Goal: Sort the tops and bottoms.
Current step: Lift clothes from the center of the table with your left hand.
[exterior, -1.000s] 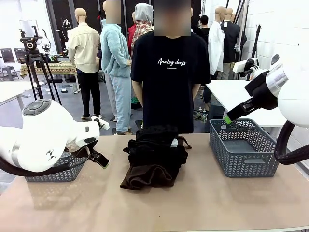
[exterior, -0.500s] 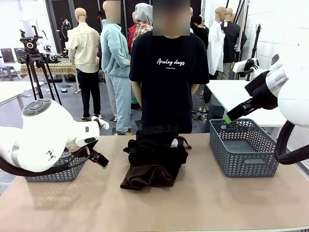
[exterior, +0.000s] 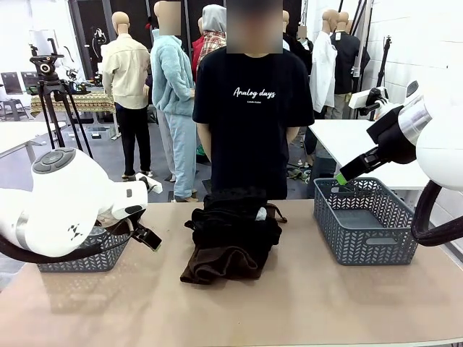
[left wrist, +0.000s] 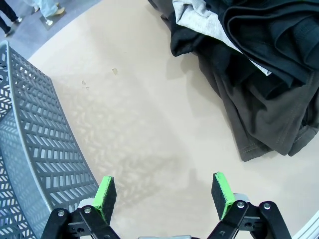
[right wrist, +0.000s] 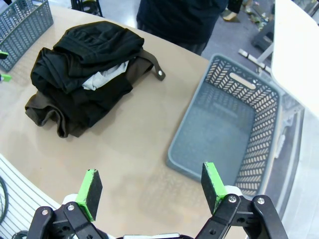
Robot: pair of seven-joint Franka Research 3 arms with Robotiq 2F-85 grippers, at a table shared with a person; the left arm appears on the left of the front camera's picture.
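The tops and bottoms lie in one heap point(exterior: 231, 235) at mid-table: black garments on top, a dark brown one point(exterior: 217, 264) underneath at the front, and a pale grey-blue one point(right wrist: 104, 77) poking out between them. My left gripper point(exterior: 148, 238) hovers low over the table left of the heap; in its wrist view it point(left wrist: 163, 195) is open over bare tabletop, with the heap point(left wrist: 249, 64) at upper right. My right gripper point(exterior: 343, 181) hangs high over the table by the right basket's near left end, and the right wrist view shows it point(right wrist: 151, 184) open and holding nothing.
A grey lattice basket point(exterior: 87, 254) stands at the table's left behind my left arm, and another point(exterior: 365, 220) at the right. A person in a black T-shirt point(exterior: 253, 108) stands at the far edge behind the heap. Bare tabletop point(exterior: 304, 303) lies in front.
Both arms hold still with their jaws unchanged. The person has shifted slightly to the left.
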